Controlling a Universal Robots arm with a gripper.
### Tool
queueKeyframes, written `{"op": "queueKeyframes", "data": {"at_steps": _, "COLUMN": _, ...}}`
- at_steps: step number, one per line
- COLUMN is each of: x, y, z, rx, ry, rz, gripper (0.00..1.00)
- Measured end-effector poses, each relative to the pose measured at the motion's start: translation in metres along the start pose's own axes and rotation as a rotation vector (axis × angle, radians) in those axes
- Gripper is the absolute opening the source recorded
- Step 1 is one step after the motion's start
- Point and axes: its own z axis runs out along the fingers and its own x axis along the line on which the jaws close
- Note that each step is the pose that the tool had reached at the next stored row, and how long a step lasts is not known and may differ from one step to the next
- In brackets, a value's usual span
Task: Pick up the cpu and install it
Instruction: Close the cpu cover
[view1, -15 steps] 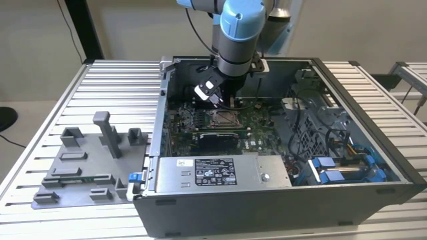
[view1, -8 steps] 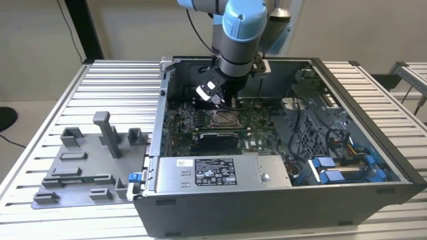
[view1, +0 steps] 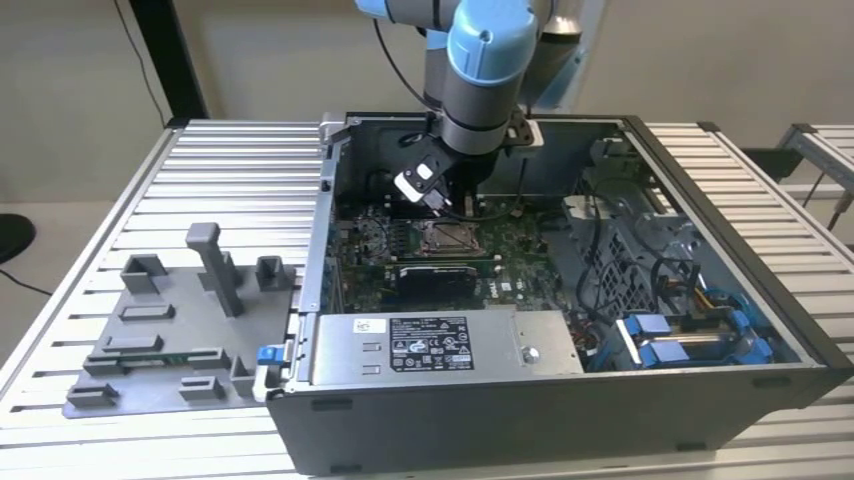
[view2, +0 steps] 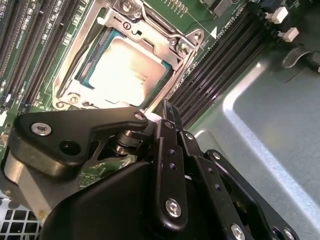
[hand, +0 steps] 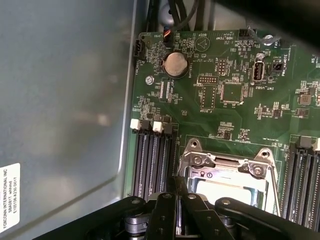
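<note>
Claw: the claw (view2: 168, 107) has its two thin fingers drawn together, tip against tip. Nothing shows between them. It hangs low inside the computer case (view1: 534, 420), just beside one edge of the socket.
Chip: the chip (view2: 127, 70) is out of the claw and lies in the socket on the board, its pale metal top facing up. In the first wrist view the chip (hand: 227, 187) sits just past the fingertips.
Frame: a metal frame (view2: 185, 47) with screw heads rings the chip on all sides. I cannot tell whether it is clamped down.
Way it points: it lies flat and level with the board. It is close to square, so it has no real long axis, and its edges run in line with the frame and the memory slots (view2: 215, 65).
Handling: probably light, thin and stiff. The smooth top looks slippery and the underside contacts are likely delicate. Two opposite edges are the safest hold, with no tilt.
Board: the green board (hand: 200, 115) carries a round battery (hand: 175, 64).
Outside: the case stands on a ribbed tabletop (view1: 227, 160), with a grey block tray (view1: 174, 330) well apart towards the exterior view's left.
</note>
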Motion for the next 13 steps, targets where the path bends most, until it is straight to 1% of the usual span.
{"op": "queueKeyframes", "data": {"at_steps": 13, "x": -0.0015, "y": 0.004, "z": 0.0038, "rx": 0.0001, "ry": -0.0002, "rz": 0.0, "gripper": 0.0}}
